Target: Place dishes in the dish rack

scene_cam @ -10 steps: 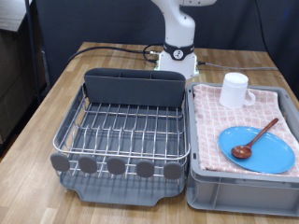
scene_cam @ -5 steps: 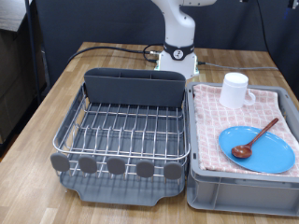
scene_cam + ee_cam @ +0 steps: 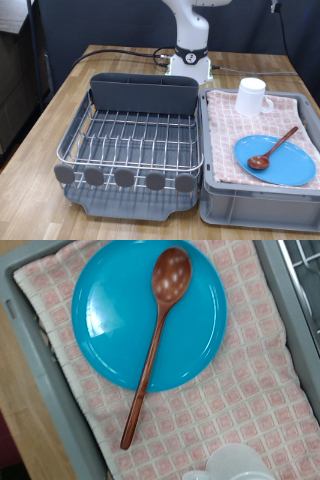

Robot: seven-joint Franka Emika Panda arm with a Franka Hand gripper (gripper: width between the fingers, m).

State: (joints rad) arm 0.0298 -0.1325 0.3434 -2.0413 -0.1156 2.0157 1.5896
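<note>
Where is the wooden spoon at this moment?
In the exterior view's lower right, the wooden spoon lies with its bowl on the blue plate, handle angling up to the right, over the pink checked cloth.

My body shows only in the exterior view, toward 12 o'clock: 1 white arm (image 3: 192, 25) of smooth, rounded, glossy segments, cut off by the frame edge above. A darker seam ring runs between 2 of the segments. Lower down, the white column widens into my base (image 3: 188, 62), which carries a small round dark marking on its front face. At 9 o'clock from that base a black cable (image 3: 125, 54) trails away across the wood. Only the tips of my claw show, at the exterior view's top edge toward the right; the wrist view shows none of my fingers, so I can say little of their colour or shape
</note>
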